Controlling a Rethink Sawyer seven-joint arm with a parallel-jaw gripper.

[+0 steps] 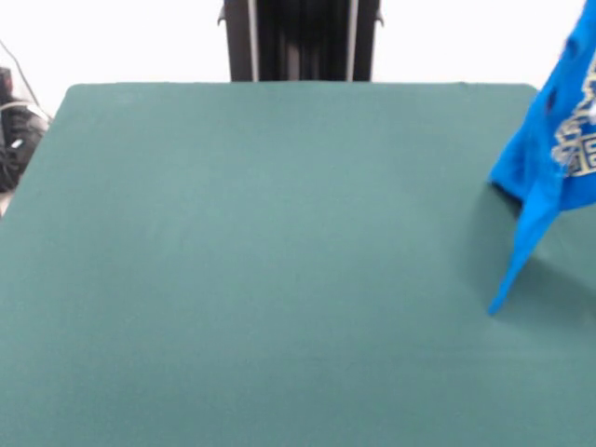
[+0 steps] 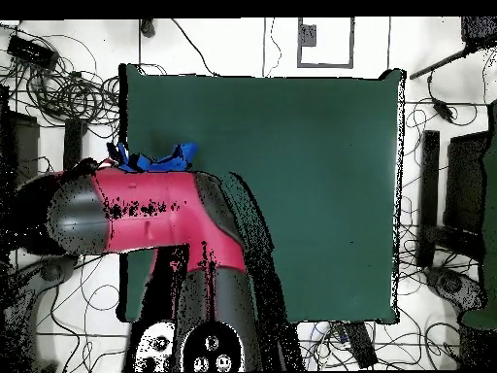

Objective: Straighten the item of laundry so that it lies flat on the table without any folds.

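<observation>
1. Front view: blue T-shirt (image 1: 549, 158) hanging in the air at the surface's right edge, toward the far right corner, part cut off by the picture's border
2. Cloth bunched and draped downward, tapering to a narrow tip that reaches or nearly reaches the dark green surface (image 1: 261, 270); touching or just above, cannot tell
3. White-and-grey print showing on the upper part of the hanging cloth, creased and only partly readable
4. No gripper to be seen in this view; whatever holds the shirt lies beyond the border
5. Rest of the surface bare green felt
6. Overhead view: red and black arm (image 2: 146, 219) reaching out over the surface's left edge, covering most of the shirt
7. Only a small crumpled strip of blue (image 2: 155, 155) showing past the arm's upper side, just inside the left edge, nearer the top left corner
8. Fingers pinching the cloth
9. Judged step: shirt lifted and carried, not yet laid down, so flattening hardly begun
10. Next move, as a judgement: bring the cloth in from the edge toward the open middle, lower it so the trailing tip lands first, then drag to draw the folds out, minding the cloth slipping off the edge
</observation>
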